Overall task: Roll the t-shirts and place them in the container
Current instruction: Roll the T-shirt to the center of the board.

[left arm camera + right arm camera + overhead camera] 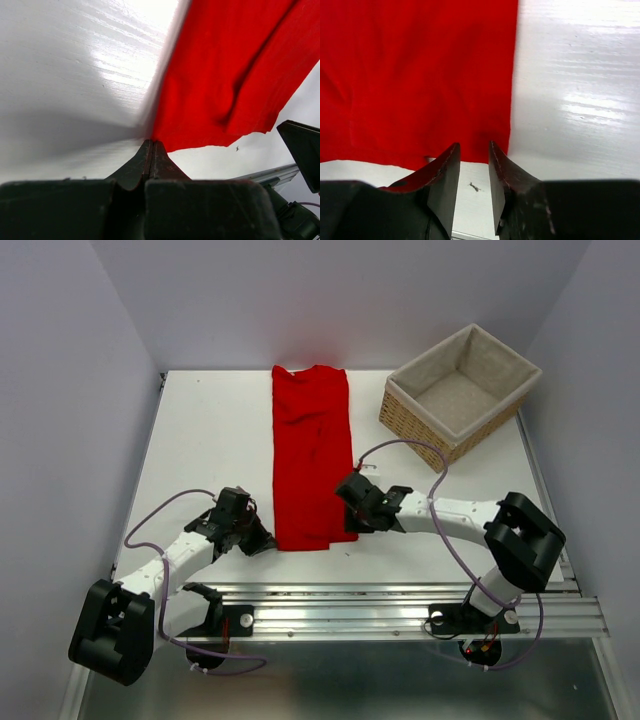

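Two pairs of fingers are counted. The left fingers [142, 162] are pressed shut at the near left corner of the t-shirt [312, 455], with cloth meeting their tips; a pinch cannot be confirmed. The right fingers [445, 175] are held slightly apart, nothing between them, just off the t-shirt's near right corner. One red t-shirt is laid as a long strip, collar far, on the white table [210, 440], which is enclosed by pale walls [300, 300]. One wicker basket [420, 428] is set right of the t-shirt's collar end; only its cloth lining is seen inside.
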Motion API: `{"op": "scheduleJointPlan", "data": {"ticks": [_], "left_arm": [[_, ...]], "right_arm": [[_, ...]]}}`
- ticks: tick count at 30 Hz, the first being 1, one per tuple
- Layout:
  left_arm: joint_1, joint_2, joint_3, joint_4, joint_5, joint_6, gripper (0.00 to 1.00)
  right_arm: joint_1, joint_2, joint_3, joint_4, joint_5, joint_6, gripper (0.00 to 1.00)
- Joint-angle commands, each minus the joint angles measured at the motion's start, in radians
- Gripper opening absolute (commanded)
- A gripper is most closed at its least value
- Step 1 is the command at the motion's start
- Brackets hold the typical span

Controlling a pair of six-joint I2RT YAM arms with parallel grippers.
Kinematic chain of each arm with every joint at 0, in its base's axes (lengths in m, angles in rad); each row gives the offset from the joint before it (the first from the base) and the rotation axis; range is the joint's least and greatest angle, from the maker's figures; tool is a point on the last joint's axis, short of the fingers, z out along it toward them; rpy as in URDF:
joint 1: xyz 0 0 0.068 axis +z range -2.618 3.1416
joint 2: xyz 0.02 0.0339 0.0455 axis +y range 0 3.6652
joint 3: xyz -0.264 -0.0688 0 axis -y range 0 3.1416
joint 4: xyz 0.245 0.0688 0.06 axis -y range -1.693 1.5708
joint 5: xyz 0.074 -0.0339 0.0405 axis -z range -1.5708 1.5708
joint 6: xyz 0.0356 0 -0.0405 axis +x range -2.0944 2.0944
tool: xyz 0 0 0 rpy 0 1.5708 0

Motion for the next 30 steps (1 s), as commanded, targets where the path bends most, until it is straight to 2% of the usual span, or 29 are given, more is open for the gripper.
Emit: {"op": "scheduleJointPlan", "data": {"ticks": [1,9,16,21,25,30], "left_arm": [[-0.004,-0.005,0.032,-0.013,-0.013,0.012,0.0],[-0.006,0.008,0.041,-0.014,-0.014,0.02,0.0],[-0.004,0.01,0.038,-0.018,-0.017,0.021,0.0],[-0.006,0.011,0.038,-0.018,-0.02,0.021,0.0],[-0.004,0.011,0.035,-0.016,-0.022,0.021,0.0],[-0.004,0.014,0.035,-0.016,-0.022,0.02,0.0]], "right_arm": [[0.029,0.059,0.067,-0.011,0.021,-0.03,0.35],[0.047,0.139,0.072,-0.041,0.041,-0.01,0.32],[0.056,0.128,0.056,-0.066,0.084,0.021,0.01],[0.056,0.088,0.067,-0.087,0.113,0.028,0.01],[0.056,0.07,0.064,-0.097,0.118,0.03,0.15],[0.056,0.074,0.055,-0.095,0.109,0.032,0.17]]}}
